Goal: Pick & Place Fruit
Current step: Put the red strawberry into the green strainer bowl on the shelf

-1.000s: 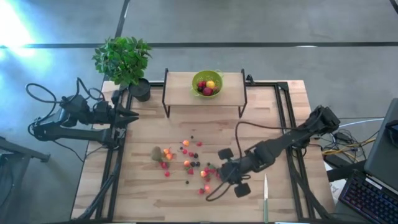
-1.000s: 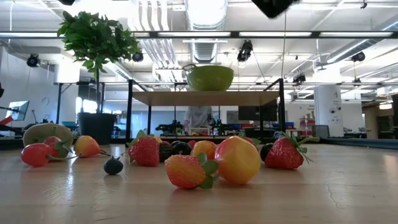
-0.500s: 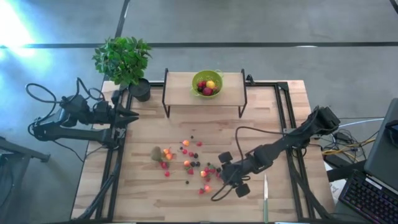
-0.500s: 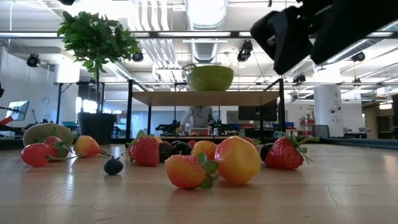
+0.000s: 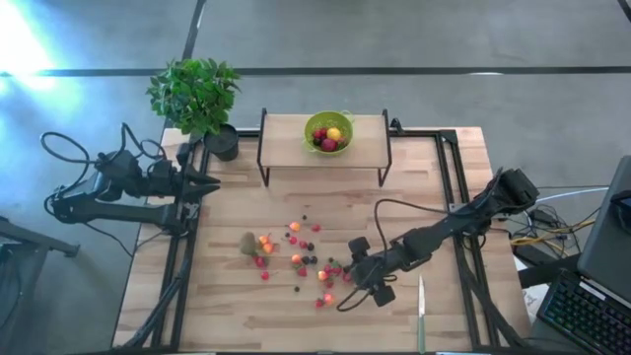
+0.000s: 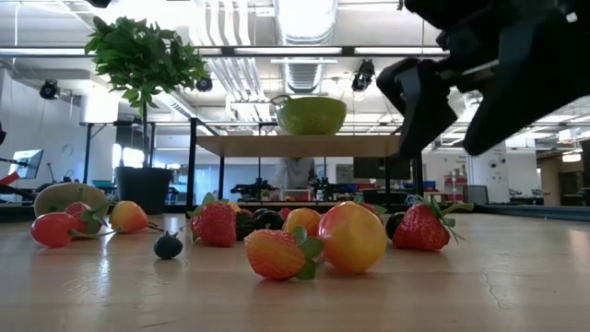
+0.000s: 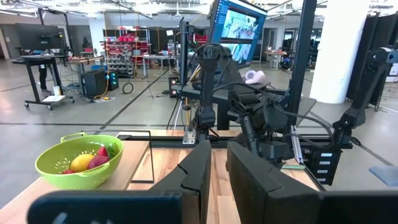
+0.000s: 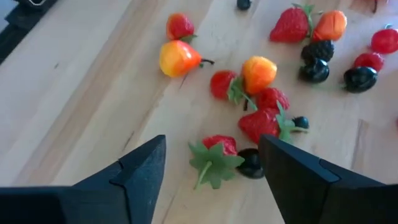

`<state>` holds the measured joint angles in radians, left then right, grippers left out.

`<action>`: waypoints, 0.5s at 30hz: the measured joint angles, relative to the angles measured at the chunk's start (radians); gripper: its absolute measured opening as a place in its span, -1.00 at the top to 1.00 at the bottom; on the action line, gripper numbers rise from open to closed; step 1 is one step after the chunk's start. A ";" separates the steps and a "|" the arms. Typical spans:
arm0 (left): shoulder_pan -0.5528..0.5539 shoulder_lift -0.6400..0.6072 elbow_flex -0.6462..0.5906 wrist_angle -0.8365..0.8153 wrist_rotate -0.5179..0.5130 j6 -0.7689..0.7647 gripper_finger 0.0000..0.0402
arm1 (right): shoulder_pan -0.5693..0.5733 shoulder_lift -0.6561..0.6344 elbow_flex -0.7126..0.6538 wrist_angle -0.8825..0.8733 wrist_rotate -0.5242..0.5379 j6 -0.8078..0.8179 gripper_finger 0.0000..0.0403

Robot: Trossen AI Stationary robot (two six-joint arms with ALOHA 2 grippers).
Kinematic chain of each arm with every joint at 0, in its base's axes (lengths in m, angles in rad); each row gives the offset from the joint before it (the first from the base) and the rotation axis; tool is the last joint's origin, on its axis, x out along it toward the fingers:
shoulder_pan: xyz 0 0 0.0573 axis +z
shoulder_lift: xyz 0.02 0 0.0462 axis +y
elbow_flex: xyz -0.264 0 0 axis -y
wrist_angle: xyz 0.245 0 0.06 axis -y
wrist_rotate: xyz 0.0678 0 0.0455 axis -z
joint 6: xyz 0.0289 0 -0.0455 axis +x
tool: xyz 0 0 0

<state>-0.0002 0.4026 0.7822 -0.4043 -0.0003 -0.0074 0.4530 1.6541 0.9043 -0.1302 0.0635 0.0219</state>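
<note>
- Fruit (image 5: 296,254) lies scattered across the middle of the wooden counter (image 5: 237,316): tiny red, orange, yellow and dark purple toy pieces, with one larger fuzzy brown kiwi (image 5: 248,243) at the edge of the scatter nearest the left arm.
- My right gripper (image 5: 357,279) hovers low over the end of the scatter nearest the right arm, fingers spread and holding nothing; its wrist view frames a leafy red strawberry (image 8: 216,151) touching a dark berry (image 8: 251,163) between the two fingers.
- I judge these pieces light and stiff, likely smooth and prone to rolling or skidding; the strawberry's red body looks the best hold, not its green leaves.
- My left gripper (image 5: 210,182) waits slightly open and empty over the counter's left edge, near the potted plant (image 5: 195,95).
- A lime-green bowl (image 5: 328,131) on the raised shelf (image 5: 286,133) already holds a yellow and some red pieces.
- A knife (image 5: 421,312) lies just beside the right arm.
</note>
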 joint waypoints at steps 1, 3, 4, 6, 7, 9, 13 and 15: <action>0.000 0.000 0.000 0.000 0.000 0.000 0.69 | -0.001 0.006 -0.004 0.021 0.000 0.000 -0.26; 0.000 0.000 0.000 0.000 0.000 0.000 0.69 | -0.002 0.030 -0.010 0.042 0.000 -0.006 -0.27; 0.000 0.000 0.000 0.000 0.000 0.000 0.69 | -0.002 0.049 -0.009 0.064 0.000 -0.016 -0.27; 0.000 0.000 0.000 0.000 0.000 0.000 0.69 | -0.002 0.081 -0.010 0.060 0.000 -0.039 -0.26; 0.000 0.000 0.000 0.000 0.000 0.000 0.69 | -0.003 0.097 -0.010 0.054 0.001 -0.045 -0.25; 0.000 0.000 0.000 0.000 0.000 0.000 0.69 | -0.003 0.117 0.005 0.064 0.014 -0.045 -0.22; 0.000 0.002 0.000 0.000 0.000 0.000 0.69 | -0.003 0.138 0.022 0.067 0.016 -0.048 -0.15; 0.000 0.004 0.000 0.001 0.000 0.000 0.69 | -0.003 0.143 0.023 0.057 0.016 -0.043 -0.12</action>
<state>-0.0002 0.4068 0.7822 -0.4034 -0.0006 -0.0074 0.4503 1.7973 0.9270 -0.0737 0.0794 -0.0210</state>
